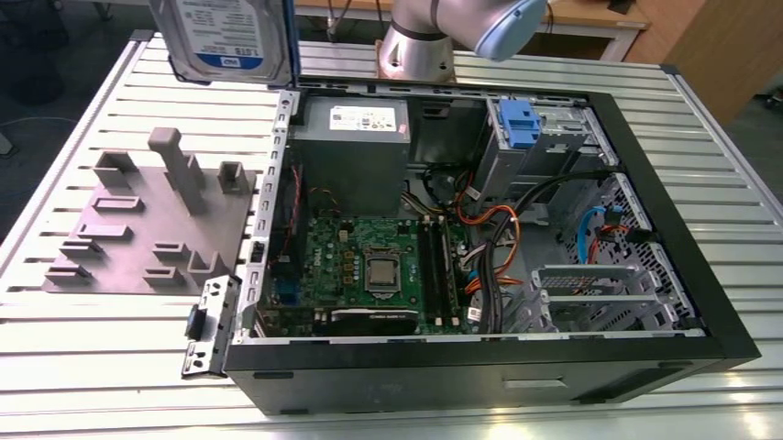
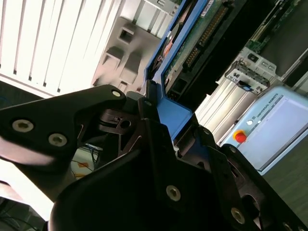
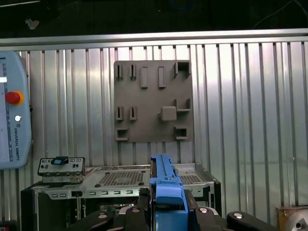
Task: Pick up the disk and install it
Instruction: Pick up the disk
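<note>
Jaws tight around the disk

**Workshop surroundings, exterior view**

Table: slatted aluminium top, spans most of the frame; glare streaks brightest toward 6 o'clock. Floor: dark, at 10 o'clock, beyond the table edge. Wooden desk: light-toned, near 1 o'clock. Wooden cabinet: brown, at 2 o'clock

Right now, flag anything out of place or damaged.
Nothing looks damaged or spilled. The disk is held upright in the gripper above the table, outside the open case, not yet installed.
</note>
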You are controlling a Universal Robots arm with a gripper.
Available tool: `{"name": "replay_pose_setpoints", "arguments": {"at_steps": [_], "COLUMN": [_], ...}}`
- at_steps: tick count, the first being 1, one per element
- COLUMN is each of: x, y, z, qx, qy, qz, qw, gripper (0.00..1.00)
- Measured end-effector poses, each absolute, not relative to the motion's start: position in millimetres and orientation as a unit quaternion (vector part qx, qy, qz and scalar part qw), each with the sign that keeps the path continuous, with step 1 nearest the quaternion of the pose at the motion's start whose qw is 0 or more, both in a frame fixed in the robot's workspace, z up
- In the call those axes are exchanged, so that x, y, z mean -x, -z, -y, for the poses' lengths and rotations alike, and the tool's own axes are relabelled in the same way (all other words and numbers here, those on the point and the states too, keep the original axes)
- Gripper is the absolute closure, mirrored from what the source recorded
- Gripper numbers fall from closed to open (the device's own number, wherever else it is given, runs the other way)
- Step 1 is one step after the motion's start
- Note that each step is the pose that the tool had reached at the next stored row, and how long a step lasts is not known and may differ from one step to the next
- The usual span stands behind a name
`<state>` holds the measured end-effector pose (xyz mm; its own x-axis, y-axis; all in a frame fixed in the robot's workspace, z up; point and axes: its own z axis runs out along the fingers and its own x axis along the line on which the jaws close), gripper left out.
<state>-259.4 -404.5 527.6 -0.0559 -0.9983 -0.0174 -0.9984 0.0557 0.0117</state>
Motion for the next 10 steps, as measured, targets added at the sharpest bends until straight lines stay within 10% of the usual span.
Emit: {"name": "replay_pose_setpoints", "arguments": {"at_steps": [10], "x": [236], "y": [-524], "z": [405], "qx": [0.687], "qy": [-0.008], "qz": [-0.727], "qw": [0.005], "gripper": [0.63]}}
